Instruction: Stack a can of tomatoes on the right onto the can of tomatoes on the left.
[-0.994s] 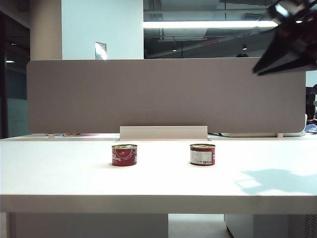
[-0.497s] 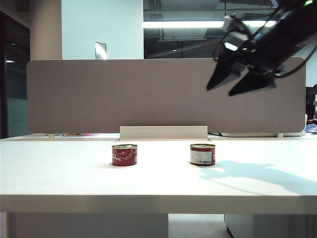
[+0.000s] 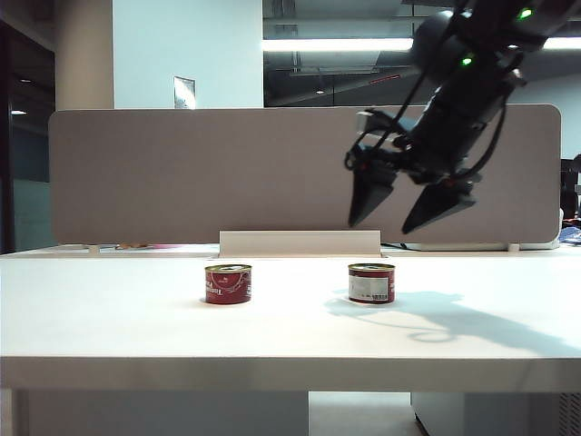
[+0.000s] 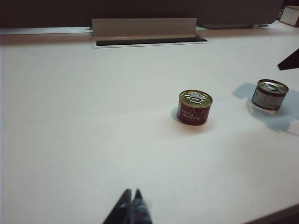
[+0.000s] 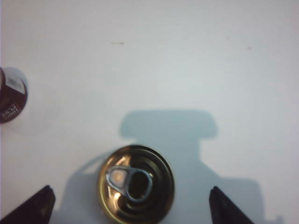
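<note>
Above the tabletop (image 3: 290, 336), I'm hovering the right gripper (image 3: 410, 207), jaws gaping wide and holding nothing, at one o'clock over the right can (image 3: 371, 282). The left can (image 3: 228, 283) is sitting well apart at nine o'clock. The left gripper (image 4: 132, 205) is resting closed and empty.

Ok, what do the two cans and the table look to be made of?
Right can: metal by the look, with a shiny gold-toned lid and pull ring that catch the light; a printed label wraps its side. Left can: the same gold lid and ring, with a red label. Table: smooth, matte white, probably laminate, though the core cannot be told.
</note>
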Controlling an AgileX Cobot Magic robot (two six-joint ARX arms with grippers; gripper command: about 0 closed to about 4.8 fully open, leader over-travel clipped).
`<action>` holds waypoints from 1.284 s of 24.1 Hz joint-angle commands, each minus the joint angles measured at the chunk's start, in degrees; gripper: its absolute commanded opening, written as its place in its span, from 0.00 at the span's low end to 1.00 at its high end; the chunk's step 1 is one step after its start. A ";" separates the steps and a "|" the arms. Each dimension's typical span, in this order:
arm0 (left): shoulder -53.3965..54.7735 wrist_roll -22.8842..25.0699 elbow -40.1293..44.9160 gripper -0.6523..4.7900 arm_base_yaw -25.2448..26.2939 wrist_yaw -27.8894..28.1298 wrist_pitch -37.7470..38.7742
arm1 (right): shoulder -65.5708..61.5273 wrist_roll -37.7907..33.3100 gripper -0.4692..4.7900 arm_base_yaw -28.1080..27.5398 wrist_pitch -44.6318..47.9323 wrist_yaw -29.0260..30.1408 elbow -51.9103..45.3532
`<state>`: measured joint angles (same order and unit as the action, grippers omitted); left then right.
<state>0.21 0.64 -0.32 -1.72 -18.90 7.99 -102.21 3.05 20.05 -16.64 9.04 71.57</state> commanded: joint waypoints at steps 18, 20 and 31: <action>0.02 0.46 -0.13 0.11 0.07 -0.22 0.61 | -7.65 -0.04 1.00 3.19 2.80 -7.41 0.57; 0.02 0.46 -0.13 0.11 0.07 -0.22 0.63 | -7.91 -0.11 1.00 3.19 3.41 -7.41 0.55; 0.02 0.44 -0.13 0.11 0.04 -0.24 0.55 | -9.94 -0.24 1.00 3.21 3.89 -7.45 0.55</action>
<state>0.16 0.64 -0.32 -1.74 -18.87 7.99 -112.40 2.83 23.16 -13.54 2.02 71.94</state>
